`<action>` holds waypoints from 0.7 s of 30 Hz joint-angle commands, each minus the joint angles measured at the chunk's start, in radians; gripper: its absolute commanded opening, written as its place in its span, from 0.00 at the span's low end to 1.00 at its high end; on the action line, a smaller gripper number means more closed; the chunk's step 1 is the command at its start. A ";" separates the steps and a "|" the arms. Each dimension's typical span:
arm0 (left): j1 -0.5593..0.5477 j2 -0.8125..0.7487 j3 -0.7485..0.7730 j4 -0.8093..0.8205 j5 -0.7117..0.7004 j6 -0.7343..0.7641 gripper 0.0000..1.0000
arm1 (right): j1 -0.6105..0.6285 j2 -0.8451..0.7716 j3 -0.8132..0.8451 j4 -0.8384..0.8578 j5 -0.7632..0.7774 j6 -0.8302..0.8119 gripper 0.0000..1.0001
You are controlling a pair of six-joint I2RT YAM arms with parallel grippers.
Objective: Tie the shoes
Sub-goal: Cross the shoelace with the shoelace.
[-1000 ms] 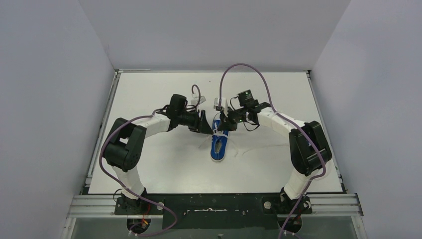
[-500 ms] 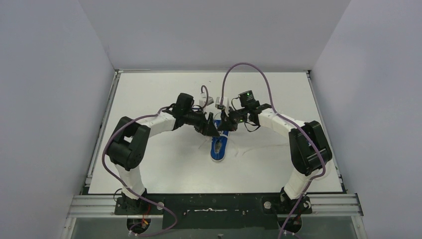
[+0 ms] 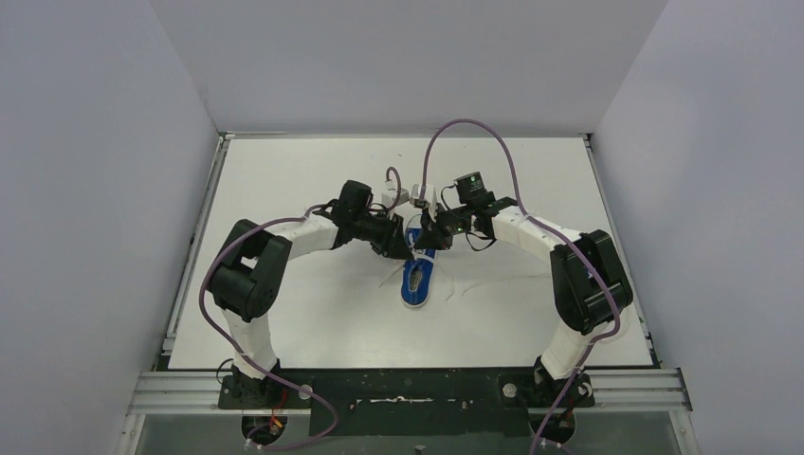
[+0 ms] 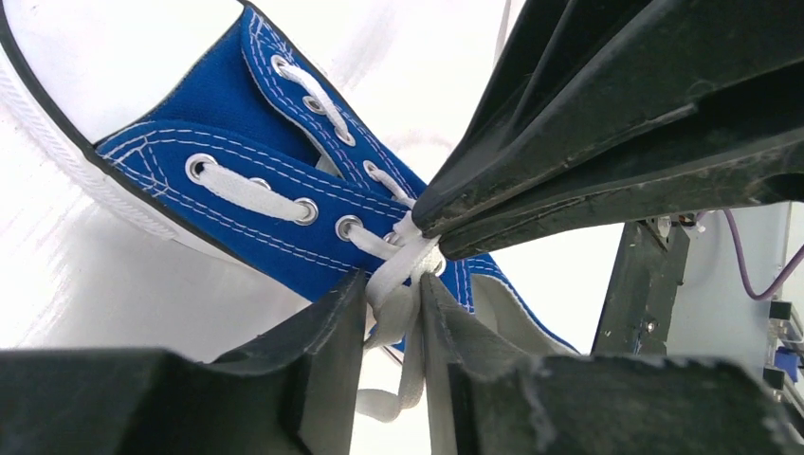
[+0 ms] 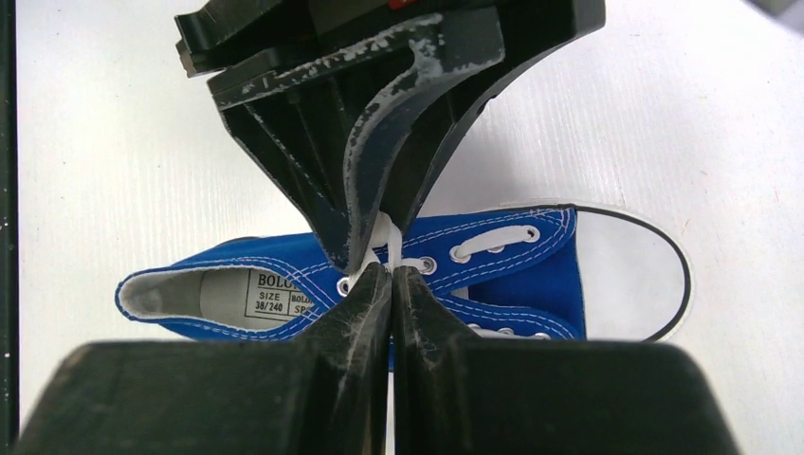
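A blue shoe with a white toe cap lies mid-table, toe toward the back wall. Both grippers meet over its upper eyelets. In the left wrist view my left gripper is closing on a bunch of white lace, which hangs down between its fingers. My right gripper is shut, pinching the lace just above the eyelets. Its dark fingers come in from the upper right of the left wrist view. The shoe's blue canvas and size label show under the right gripper. From above, the left gripper nearly touches the right gripper.
The white table has grey walls on three sides and a metal rail along its near edge. Purple cables arch over the arms. A loose lace end lies on the table right of the shoe.
My left gripper has moved a little right and is closing round the lace. The right gripper has stayed shut in place.
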 commanded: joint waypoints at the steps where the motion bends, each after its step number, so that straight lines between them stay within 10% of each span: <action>1: -0.005 -0.001 0.040 0.016 0.008 0.024 0.21 | 0.001 -0.052 0.009 0.037 -0.027 -0.008 0.00; 5: -0.004 -0.013 0.035 0.018 0.012 0.021 0.01 | -0.001 -0.052 0.007 0.033 -0.028 -0.002 0.00; 21: 0.080 0.064 -0.128 0.731 0.106 -0.598 0.00 | 0.042 -0.140 -0.173 0.253 0.029 0.280 0.00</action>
